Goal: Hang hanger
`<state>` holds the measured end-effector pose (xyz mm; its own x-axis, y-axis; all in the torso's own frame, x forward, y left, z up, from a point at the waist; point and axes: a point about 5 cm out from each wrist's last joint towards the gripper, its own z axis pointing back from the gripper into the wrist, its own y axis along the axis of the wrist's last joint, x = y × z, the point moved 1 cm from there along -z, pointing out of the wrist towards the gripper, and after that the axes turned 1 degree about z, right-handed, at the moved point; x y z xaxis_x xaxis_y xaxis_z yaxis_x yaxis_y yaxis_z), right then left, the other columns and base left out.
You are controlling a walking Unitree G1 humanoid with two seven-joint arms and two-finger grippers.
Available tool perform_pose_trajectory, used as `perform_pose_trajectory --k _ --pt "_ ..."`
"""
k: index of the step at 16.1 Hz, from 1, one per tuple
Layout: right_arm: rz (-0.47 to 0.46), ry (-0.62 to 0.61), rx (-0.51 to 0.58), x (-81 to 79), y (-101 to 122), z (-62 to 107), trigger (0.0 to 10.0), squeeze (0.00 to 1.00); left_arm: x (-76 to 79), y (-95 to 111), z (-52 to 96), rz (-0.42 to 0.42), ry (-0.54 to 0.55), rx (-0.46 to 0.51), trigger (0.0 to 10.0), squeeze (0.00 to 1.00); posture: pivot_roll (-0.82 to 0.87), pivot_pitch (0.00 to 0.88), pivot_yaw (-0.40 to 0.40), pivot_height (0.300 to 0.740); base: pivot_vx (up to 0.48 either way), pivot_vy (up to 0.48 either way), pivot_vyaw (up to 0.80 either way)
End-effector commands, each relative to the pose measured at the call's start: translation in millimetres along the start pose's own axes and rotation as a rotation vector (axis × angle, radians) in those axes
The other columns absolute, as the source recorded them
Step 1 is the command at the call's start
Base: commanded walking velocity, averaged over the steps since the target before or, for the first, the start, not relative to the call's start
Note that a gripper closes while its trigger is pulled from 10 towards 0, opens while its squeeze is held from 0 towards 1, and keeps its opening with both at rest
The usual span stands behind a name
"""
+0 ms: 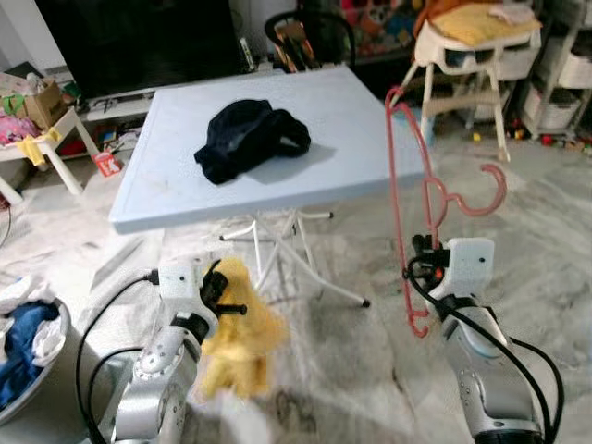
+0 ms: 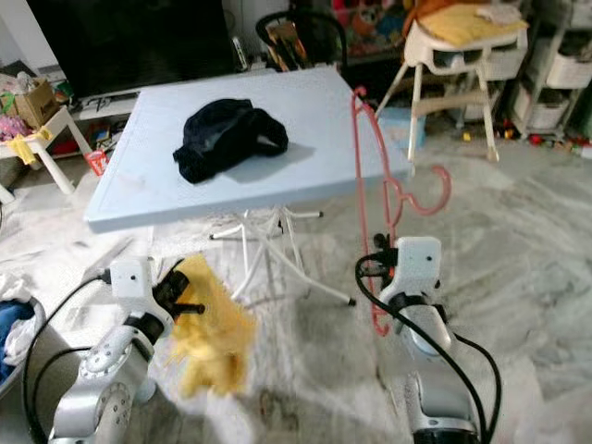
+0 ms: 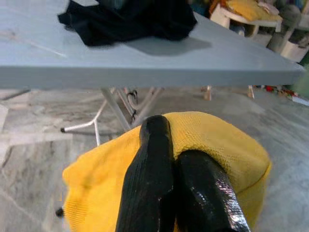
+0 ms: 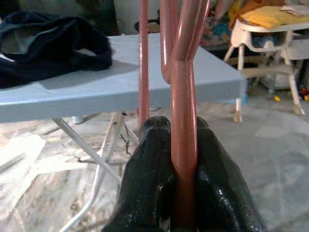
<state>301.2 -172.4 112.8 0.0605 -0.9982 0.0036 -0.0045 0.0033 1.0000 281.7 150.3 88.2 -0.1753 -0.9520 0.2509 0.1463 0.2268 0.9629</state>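
2 grippers working: my right gripper [image 4: 181,145] is pinching the pink hanger [image 1: 400,199] upright, while my left gripper [image 3: 176,159], fingers pressed together, is clamping the yellow garment [image 1: 242,338] near the table [image 1: 166,199].

We see even, bright indoor light. The dark cloth [image 1: 248,137] casts a soft shadow on the table [image 1: 361,139]. Near fingers [image 4: 159,193] show glare; head views blur slightly at edges.
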Motion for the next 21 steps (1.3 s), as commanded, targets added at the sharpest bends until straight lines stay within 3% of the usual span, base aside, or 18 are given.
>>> perform_pose_trajectory --k 1,3,6,16,21 --pt "-0.005 0.036 0.007 -11.6 1.3 -1.4 10.0 0.00 -9.8 4.1 0.0 -0.031 0.058 -0.005 10.0 0.00 -0.06 0.003 0.081 0.740 0.000 0.000 0.00" --pt "0.004 0.043 0.006 -11.8 1.7 -2.0 10.0 0.00 -2.8 13.3 -3.6 -0.140 0.024 0.027 10.0 0.00 -0.06 0.003 0.076 0.740 0.000 0.000 -0.24" --pt "0.021 0.063 0.008 -13.3 2.7 -3.7 10.0 0.00 4.9 27.8 -5.6 -0.126 0.010 0.079 10.0 0.00 -0.05 0.006 0.075 0.740 0.000 0.000 -0.80" --pt "0.018 0.077 0.016 -20.8 2.1 -6.2 10.0 0.00 -3.8 21.1 -5.1 -0.114 0.035 -0.005 10.0 0.00 -0.04 0.007 0.096 0.740 0.000 0.000 -0.55" --pt "0.020 0.058 0.022 -18.4 2.9 -6.5 10.0 0.00 -1.3 13.1 -4.1 -0.111 0.029 -0.034 10.0 0.00 -0.05 0.013 0.100 0.740 0.000 0.275 -0.31"
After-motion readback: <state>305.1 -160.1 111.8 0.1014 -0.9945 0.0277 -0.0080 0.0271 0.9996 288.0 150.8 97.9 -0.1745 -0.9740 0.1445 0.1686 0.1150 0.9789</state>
